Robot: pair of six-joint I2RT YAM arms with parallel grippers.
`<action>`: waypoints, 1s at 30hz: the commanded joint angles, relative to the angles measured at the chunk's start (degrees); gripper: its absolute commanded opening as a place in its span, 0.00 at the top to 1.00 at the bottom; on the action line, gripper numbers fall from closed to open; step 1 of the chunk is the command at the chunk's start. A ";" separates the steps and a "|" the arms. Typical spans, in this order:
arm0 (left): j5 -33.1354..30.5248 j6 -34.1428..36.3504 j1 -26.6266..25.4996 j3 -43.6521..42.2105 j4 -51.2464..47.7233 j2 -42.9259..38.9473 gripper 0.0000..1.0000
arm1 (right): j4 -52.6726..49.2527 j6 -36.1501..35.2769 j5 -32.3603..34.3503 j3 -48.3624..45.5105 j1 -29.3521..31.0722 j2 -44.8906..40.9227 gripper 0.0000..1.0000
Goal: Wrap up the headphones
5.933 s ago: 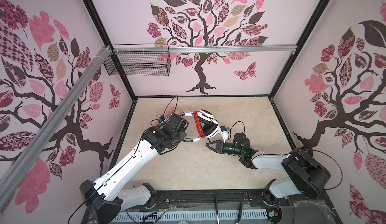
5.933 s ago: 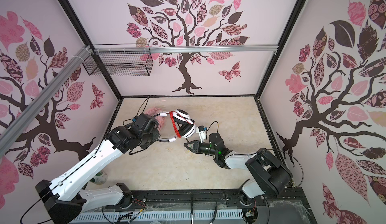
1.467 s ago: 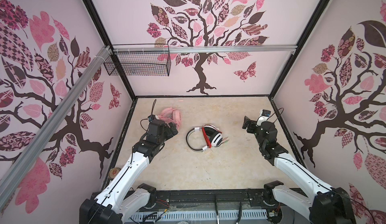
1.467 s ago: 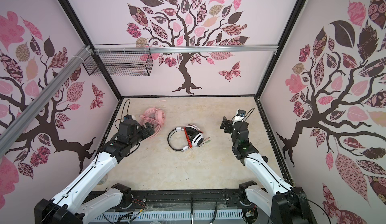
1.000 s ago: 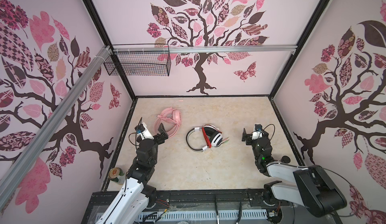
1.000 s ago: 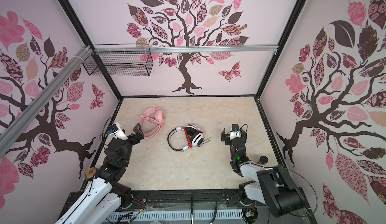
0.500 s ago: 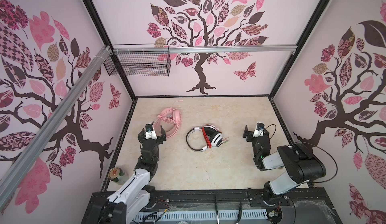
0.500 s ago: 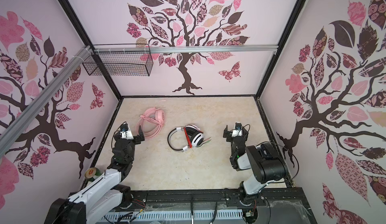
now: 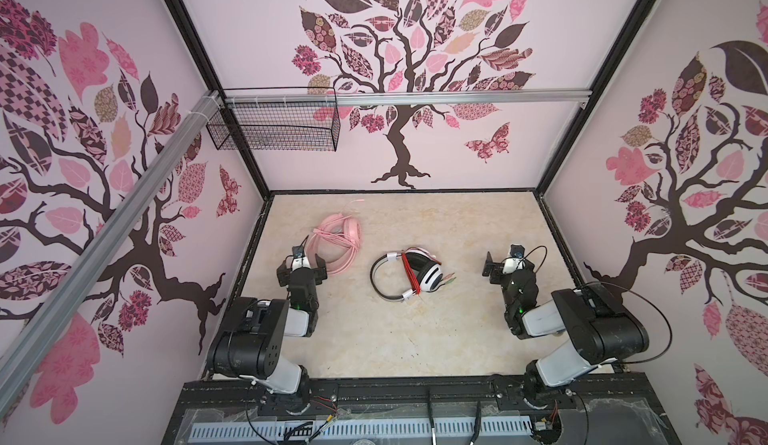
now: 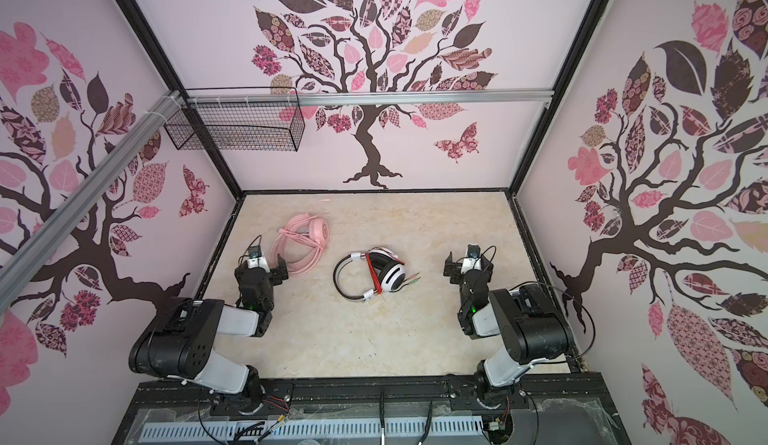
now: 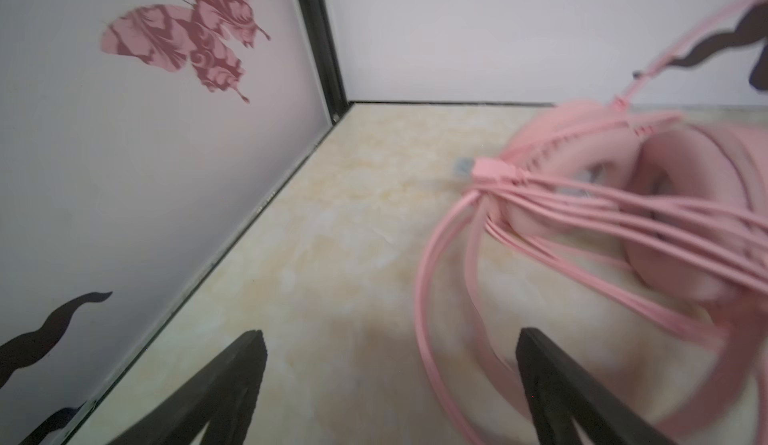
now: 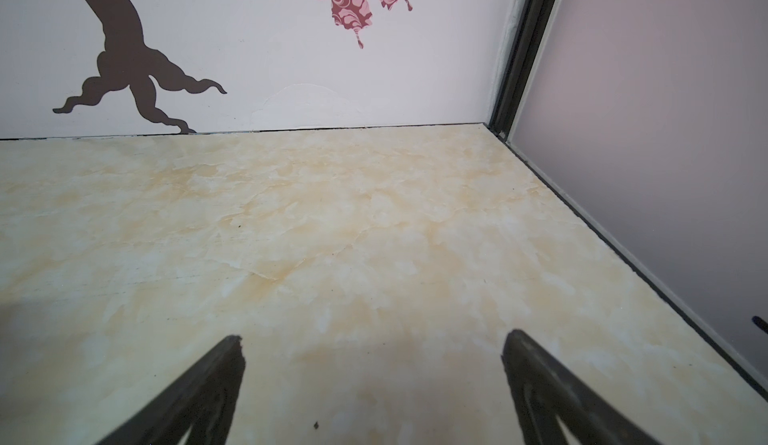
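Two headphones lie on the beige table. The pale pink headphones rest at the back left, their pink cable bundled in long loops. The white-and-black headphones lie in the middle, with the orange-red cable wound in a band across them. My left gripper is open just in front of the pink cable loops, holding nothing. My right gripper is open over bare table, to the right of the white-and-black headphones.
A black wire basket hangs from an aluminium rail on the back wall. Patterned walls enclose the table on three sides. Both arms are folded near the black front frame.
Both arms have pulled back from the white-and-black headphones, which now lie on the table, and folded near the front. Over the last second both headphones stayed put.
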 commanded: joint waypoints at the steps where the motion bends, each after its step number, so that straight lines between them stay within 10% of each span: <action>1: 8.20 -4.61 1.79 4.38 -9.71 -2.16 0.03 | -1.51 0.69 -1.09 1.77 -0.49 -0.96 0.00; 14: 7.96 -2.27 0.48 4.70 -7.97 -0.58 0.03 | -4.44 -0.98 -18.97 1.63 -4.91 -2.84 0.01; 30: 10.16 -1.52 0.45 4.88 -8.35 -0.40 0.03 | -7.96 3.21 -9.66 4.71 -5.32 -1.02 0.00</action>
